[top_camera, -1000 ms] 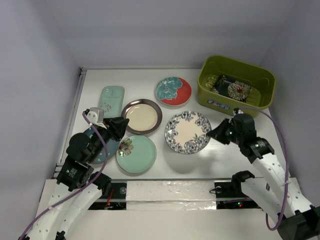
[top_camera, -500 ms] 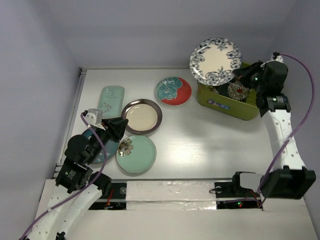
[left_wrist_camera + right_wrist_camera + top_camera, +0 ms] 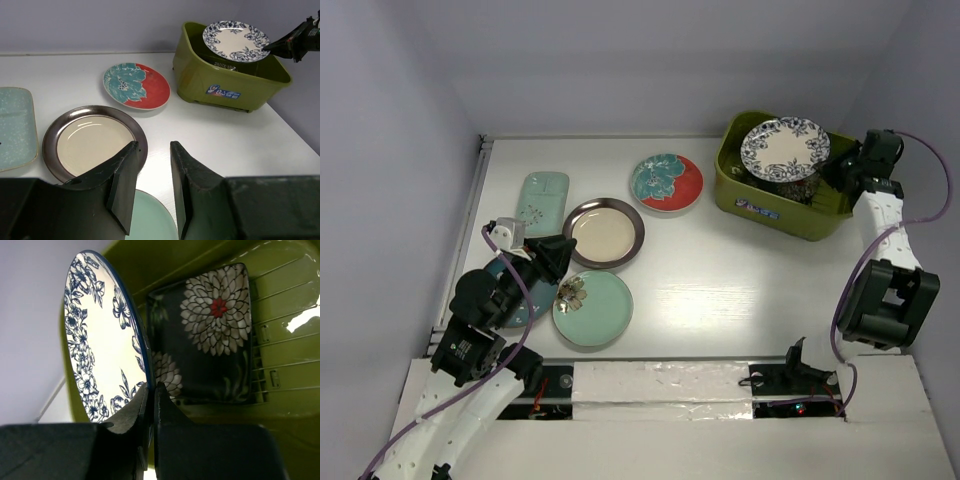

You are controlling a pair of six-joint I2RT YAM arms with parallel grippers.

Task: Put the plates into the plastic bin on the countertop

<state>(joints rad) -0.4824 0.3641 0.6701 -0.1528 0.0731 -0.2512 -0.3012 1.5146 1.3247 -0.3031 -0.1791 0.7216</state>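
A blue-white patterned round plate [image 3: 785,148] is being gripped by its rim between the closed fingers of the right gripper [image 3: 842,172], and it is being held tilted over the open top of the olive-green rectangular plastic bin [image 3: 790,215], roughly level with the bin's rim. In the right wrist view, a black square plate with white flowers [image 3: 210,340] is being shown leaning inside the bin, behind the gripped plate; whether the two plates are touching cannot be told. The bin is being kept at the far right of the white countertop [image 3: 720,290]. The left gripper [image 3: 563,250] is being held open and empty, high over the counter between a brown-rimmed cream round plate [image 3: 603,233] and a mint-green round plate [image 3: 592,308]. A red and teal floral round plate [image 3: 666,182] is being left on the counter just left of the bin, and a pale mint rectangular dish [image 3: 542,201] is being left near the left wall. A dark teal plate [image 3: 538,300] is being largely hidden beneath the left arm, beside the mint-green plate.
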